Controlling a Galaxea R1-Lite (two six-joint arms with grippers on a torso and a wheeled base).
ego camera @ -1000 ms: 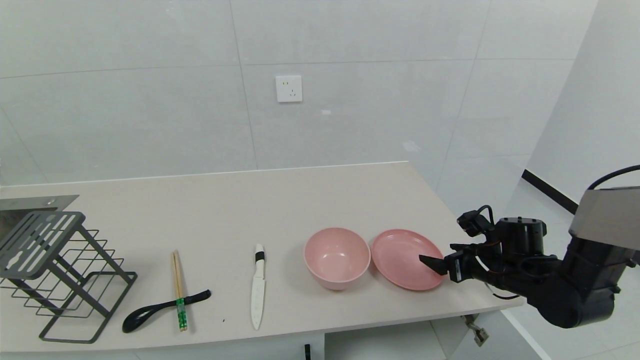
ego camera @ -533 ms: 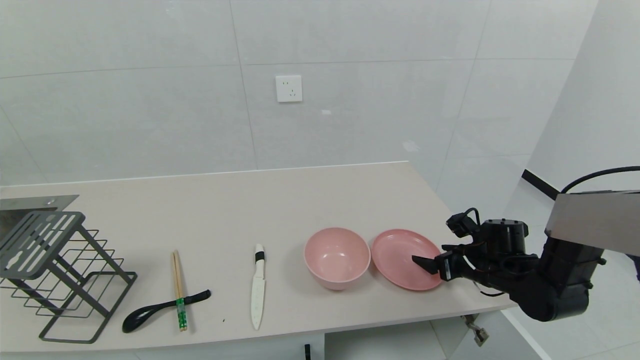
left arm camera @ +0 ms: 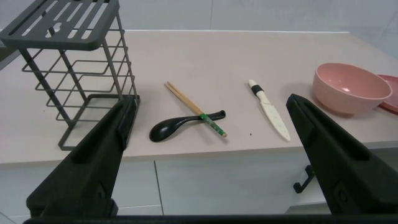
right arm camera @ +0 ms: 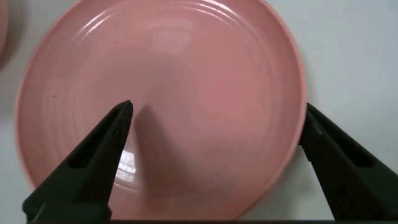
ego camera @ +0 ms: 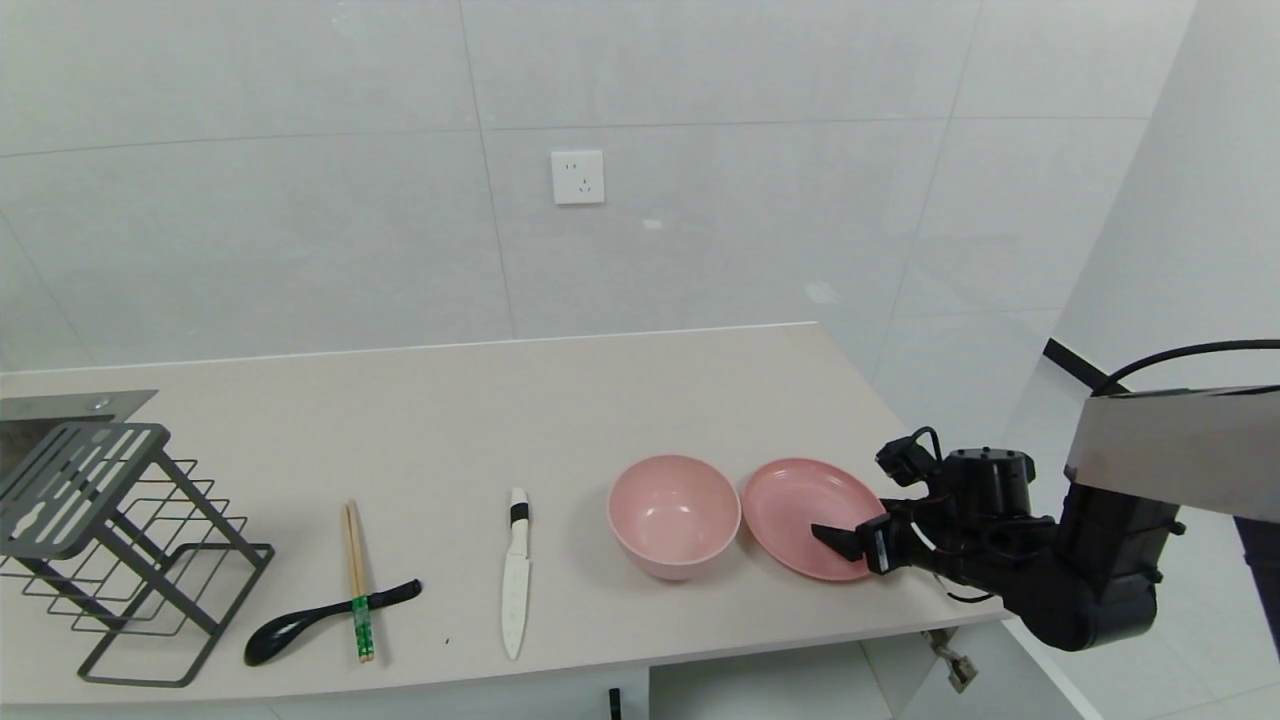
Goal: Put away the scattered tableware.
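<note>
A pink plate (ego camera: 805, 515) (right arm camera: 186, 68) lies near the counter's right end, with a pink bowl (ego camera: 672, 512) (left arm camera: 351, 87) just to its left. My right gripper (ego camera: 838, 541) (right arm camera: 214, 121) hovers open low over the plate's right part, fingers spread across it and holding nothing. Further left lie a white knife (ego camera: 516, 575) (left arm camera: 268, 117), wooden chopsticks (ego camera: 357, 580) (left arm camera: 194, 116) and a black spoon (ego camera: 320, 618) (left arm camera: 180, 126) crossed under them. My left gripper (left arm camera: 208, 106) is open, back from the counter's front edge.
A dark wire rack (ego camera: 110, 540) (left arm camera: 74, 68) stands at the counter's far left, beside a sink (ego camera: 60, 408). The counter (ego camera: 560, 400) ends just right of the plate, with a drop to the floor. The back half of the counter is bare.
My right gripper has moved left and slightly down, coming further over the pink plate. The tableware has not moved.
</note>
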